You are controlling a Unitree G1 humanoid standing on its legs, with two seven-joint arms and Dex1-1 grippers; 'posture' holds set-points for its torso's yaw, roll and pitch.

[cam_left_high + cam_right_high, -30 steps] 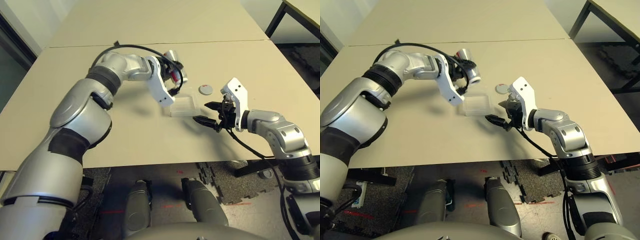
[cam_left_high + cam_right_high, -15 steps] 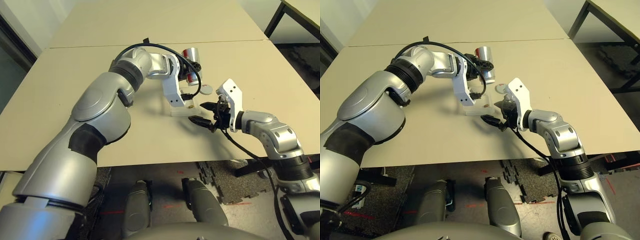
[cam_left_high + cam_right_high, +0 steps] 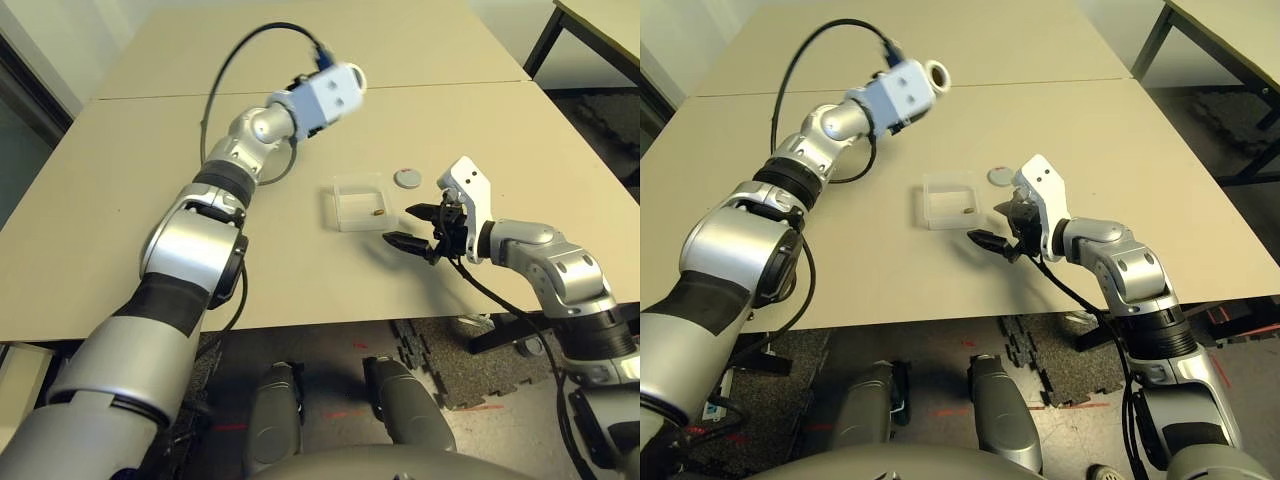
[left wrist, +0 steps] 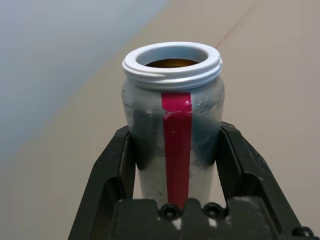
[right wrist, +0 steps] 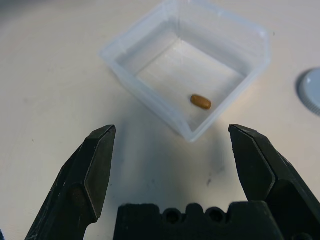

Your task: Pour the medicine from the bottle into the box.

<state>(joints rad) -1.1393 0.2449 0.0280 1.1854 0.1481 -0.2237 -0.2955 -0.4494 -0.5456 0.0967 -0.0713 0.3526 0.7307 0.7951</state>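
The bottle (image 4: 172, 100) is a silvery-grey cylinder with a red stripe. It is uncapped, and my left gripper (image 4: 175, 145) is shut on its body. That arm is raised high over the back left of the table, with the bottle's open mouth (image 3: 937, 73) showing past the wrist. The clear plastic box (image 3: 334, 205) sits mid-table. The medicine (image 3: 378, 212), one small brown pill (image 5: 200, 101), lies inside it. My right gripper (image 3: 412, 227) stands open just right of the box, close above the table, with nothing between its fingers.
A loose flat grey cap disc (image 3: 407, 178) lies on the table just behind my right gripper and right of the box. A second table adjoins at the back. Dark table legs (image 3: 545, 40) stand at the far right.
My left arm has swung up and back to the left, away from over the box, with the bottle still in its grip. The pill now shows in the box. The right gripper has barely moved.
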